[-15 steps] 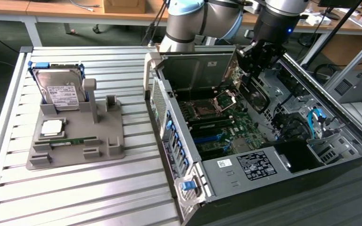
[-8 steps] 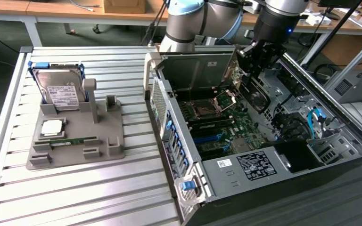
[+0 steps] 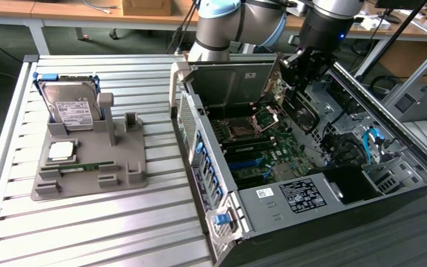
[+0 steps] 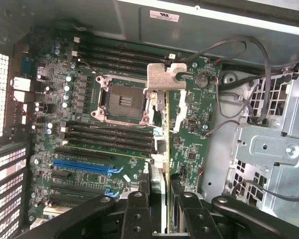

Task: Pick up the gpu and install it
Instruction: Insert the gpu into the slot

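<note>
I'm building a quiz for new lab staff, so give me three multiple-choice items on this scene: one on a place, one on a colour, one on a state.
1. Where is the gpu?
A. on the grey holder
B. in the pincer, above the motherboard
C. on the hard drive
2. The coloured long slot on the motherboard is:
A. red
B. blue
C. yellow
3. The computer case is:
A. open
B. closed
C. upside down
Answers: 1 B, the pincer grips the gpu over the motherboard; 2 B, the slot is blue; 3 A, its inside shows.
</note>
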